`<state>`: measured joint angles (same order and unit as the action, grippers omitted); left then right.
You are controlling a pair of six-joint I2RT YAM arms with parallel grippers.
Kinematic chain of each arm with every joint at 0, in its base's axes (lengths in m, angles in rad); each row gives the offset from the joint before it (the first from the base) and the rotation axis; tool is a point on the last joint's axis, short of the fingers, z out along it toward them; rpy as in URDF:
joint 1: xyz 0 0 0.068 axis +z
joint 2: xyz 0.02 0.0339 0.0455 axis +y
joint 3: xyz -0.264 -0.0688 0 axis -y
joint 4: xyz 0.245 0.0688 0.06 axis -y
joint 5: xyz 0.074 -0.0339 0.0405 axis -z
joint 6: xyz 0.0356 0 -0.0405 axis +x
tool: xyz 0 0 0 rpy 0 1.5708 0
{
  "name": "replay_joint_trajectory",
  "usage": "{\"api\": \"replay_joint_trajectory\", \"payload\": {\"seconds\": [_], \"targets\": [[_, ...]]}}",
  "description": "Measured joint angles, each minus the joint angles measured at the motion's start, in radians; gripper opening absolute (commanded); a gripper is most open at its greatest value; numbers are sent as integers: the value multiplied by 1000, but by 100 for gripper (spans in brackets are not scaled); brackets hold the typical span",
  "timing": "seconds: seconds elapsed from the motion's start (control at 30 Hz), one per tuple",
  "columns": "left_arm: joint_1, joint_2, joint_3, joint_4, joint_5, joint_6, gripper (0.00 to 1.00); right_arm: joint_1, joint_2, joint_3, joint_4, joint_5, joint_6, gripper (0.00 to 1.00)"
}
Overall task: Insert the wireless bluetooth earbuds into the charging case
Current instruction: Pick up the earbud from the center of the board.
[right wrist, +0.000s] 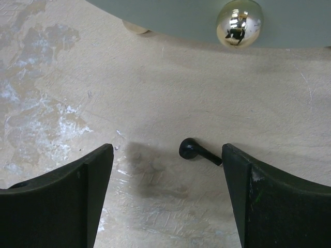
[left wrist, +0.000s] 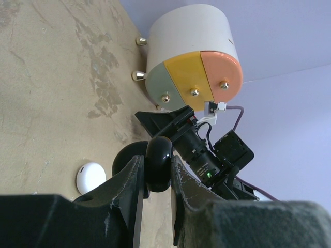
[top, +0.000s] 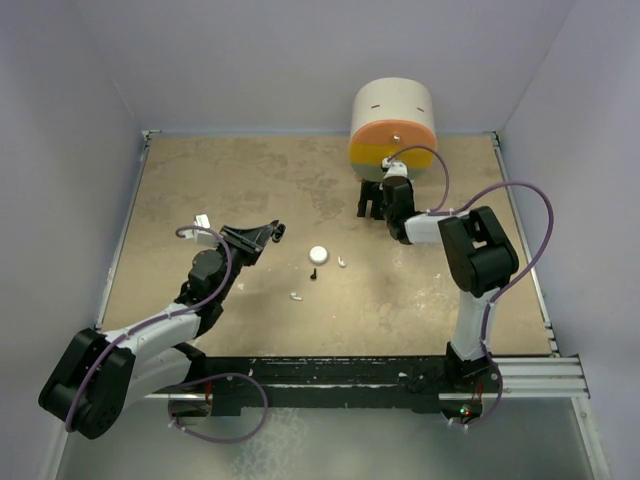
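Observation:
My left gripper is shut on a glossy black rounded charging case, held above the table; a black round part shows behind it. In the top view the left gripper is left of a white round case, which also shows in the left wrist view. My right gripper is open, low over the table, with a black earbud lying between its fingers, close to the right finger. Another black earbud and two white earbuds lie near the white case.
A white drum with orange, yellow and grey-green drawer fronts and brass knobs stands at the back, just beyond the right gripper. Walls close the table at the left, back and right.

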<state>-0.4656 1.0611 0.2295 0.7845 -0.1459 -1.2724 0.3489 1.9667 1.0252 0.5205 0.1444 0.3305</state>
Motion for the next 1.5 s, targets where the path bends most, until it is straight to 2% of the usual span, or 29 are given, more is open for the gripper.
{"api": "replay_joint_trajectory", "payload": {"seconds": [0.63, 0.93, 1.3, 1.5], "targets": [[0, -27, -13, -5, -5, 0, 0, 31, -18, -29, 10, -3, -1, 86], [0, -29, -13, -6, -8, 0, 0, 36, -18, -17, -24, 71, 30, 83], [0, -27, -13, -6, -8, 0, 0, 37, -8, 41, -146, 169, 24, 70], [0, -27, -13, -6, -8, 0, 0, 50, 21, 90, -192, 215, 9, 67]]}}
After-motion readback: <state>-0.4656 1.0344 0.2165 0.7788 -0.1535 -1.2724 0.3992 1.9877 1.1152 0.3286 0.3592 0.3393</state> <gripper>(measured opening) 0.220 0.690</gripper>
